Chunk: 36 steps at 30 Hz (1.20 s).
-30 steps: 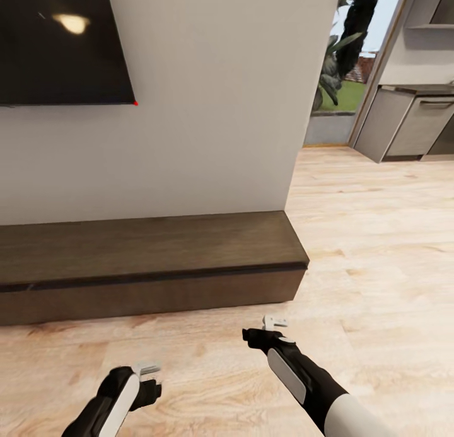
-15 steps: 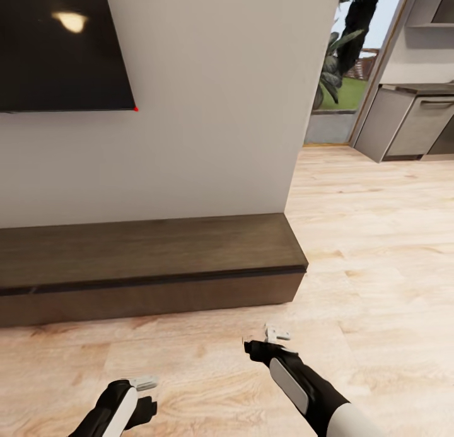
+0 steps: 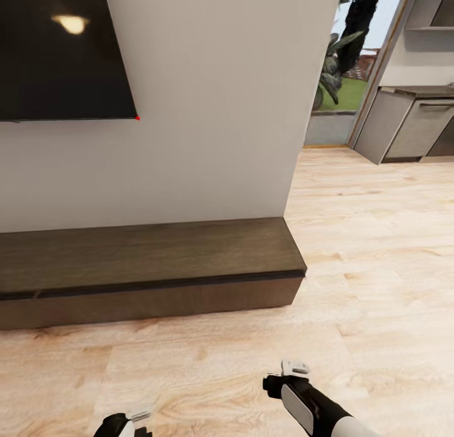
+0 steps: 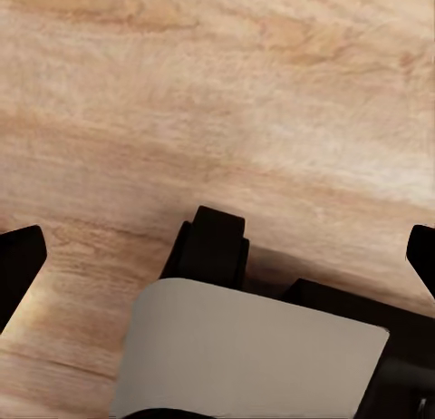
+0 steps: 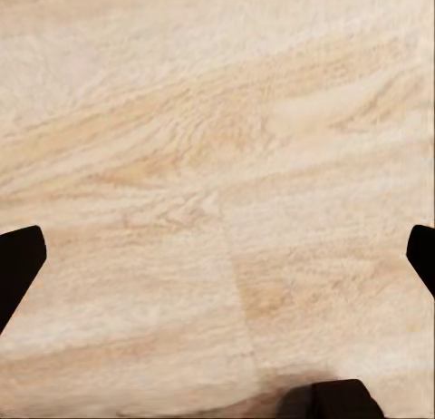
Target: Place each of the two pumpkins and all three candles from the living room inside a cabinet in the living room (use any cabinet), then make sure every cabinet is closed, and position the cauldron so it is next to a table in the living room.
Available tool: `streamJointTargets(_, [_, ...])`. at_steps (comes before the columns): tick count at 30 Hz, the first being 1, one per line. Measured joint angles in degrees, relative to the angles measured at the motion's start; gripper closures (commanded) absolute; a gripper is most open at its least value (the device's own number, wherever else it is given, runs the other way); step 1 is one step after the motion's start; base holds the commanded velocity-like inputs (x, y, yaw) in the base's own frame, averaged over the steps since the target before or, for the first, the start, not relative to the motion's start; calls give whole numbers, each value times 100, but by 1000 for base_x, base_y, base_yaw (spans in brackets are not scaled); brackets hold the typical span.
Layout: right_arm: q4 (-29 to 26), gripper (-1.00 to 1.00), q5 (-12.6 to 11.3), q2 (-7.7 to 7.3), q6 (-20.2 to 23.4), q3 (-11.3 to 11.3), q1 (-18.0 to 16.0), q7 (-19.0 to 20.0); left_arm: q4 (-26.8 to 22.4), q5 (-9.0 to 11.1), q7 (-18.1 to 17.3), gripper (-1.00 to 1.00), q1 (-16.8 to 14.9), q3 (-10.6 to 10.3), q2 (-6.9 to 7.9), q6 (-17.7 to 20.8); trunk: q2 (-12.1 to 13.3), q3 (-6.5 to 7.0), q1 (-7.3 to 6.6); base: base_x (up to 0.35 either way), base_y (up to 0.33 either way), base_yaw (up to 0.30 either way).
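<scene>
My right claw (image 3: 285, 375) and my left claw (image 3: 135, 424) are both wide, holding nothing, over the wood floor (image 3: 378, 248). The cabinet (image 3: 151, 270), shut, sits ahead of them.

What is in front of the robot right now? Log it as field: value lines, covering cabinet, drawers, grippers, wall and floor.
cabinet: long low dark-brown unit against the white wall
drawers: fronts flush, look shut
cabinet top: bare where visible
left gripper: fingers spread, holding nothing, over the floor
right gripper: fingers spread, holding nothing, over the floor
wall: dark screen above the cabinet
floor: light wood planks
background: grey kitchen units
</scene>
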Motion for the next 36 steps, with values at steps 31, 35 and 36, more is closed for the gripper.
streamJointTargets(31, [2607,-100,-265,-26,-2223,-60,655,1217,3562,-467,-908,-100,24,-149,845,-3464,1243,556,-681,0,0,0])
streamJointTargets(35, [2607,-100,-353,-48,-2244,-58,690,1225,3640,-464,-912,-100,45,-150,850,-3717,1403,628,-769,0,0,0])
streamJointTargets(36, [2607,-100,-356,-50,-2248,-57,692,1225,3652,-464,-913,-100,48,-150,838,-3753,1444,646,-791,0,0,0])
